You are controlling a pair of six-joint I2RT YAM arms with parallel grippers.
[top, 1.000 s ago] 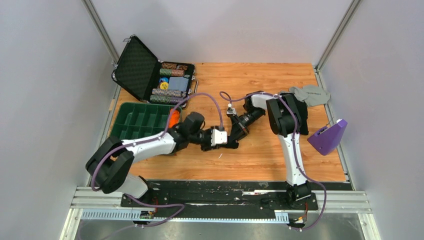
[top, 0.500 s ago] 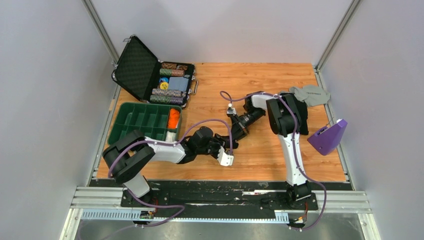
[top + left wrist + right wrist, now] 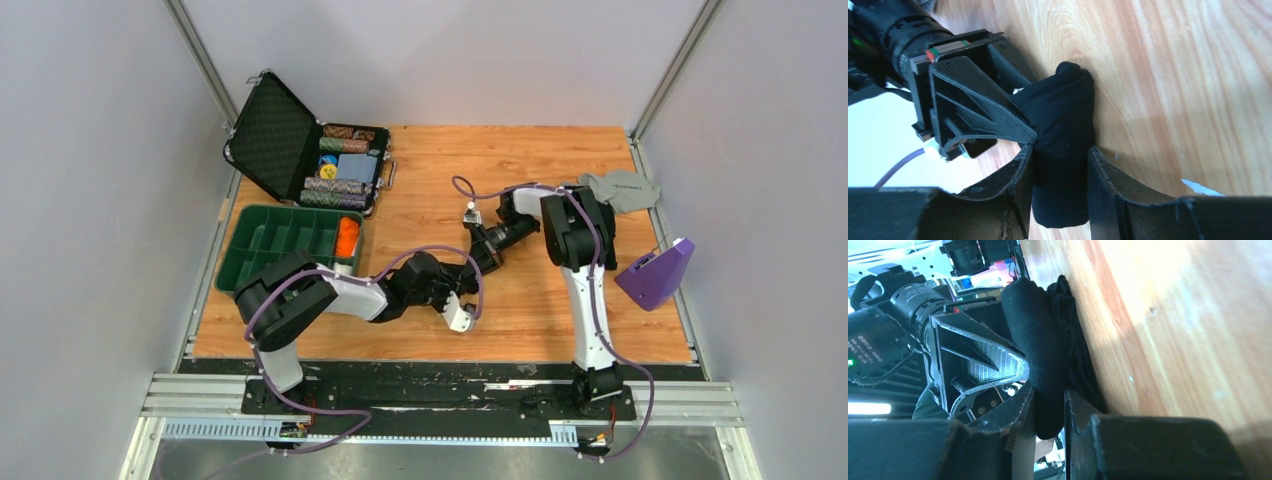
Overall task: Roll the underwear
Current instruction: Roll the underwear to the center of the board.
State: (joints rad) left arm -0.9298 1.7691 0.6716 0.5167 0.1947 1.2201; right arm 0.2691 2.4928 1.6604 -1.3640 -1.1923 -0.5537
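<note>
1. Left wrist view first: my left end effector [image 3: 1062, 157] is clamped on the underwear [image 3: 1063, 115]. One finger presses into each side of the black bundle, which lies against the tabletop [image 3: 1173, 75].
2. In the right wrist view, the right end effector [image 3: 1049, 392] is closed on the same bundle from the opposite end. The cloth bulges past its fingers in a tight fold, with looser layers lying against the wood.
3. From the top external view, the two end effectors meet near the middle of the tabletop, and the garment is almost wholly hidden between them. The grey garment [image 3: 620, 188] sits well apart at the far right corner.
4. I judge the roll largely formed, so this step is tightening or finishing it.
5. To do it well, I would turn both wrists together about the bundle's long axis at the same rate, so no twist builds between the grips.
6. I would hold the cloth low on the wood so the loose layers wind in rather than trail.
7. I would let go one side at a time, watching for the roll springing open.
</note>
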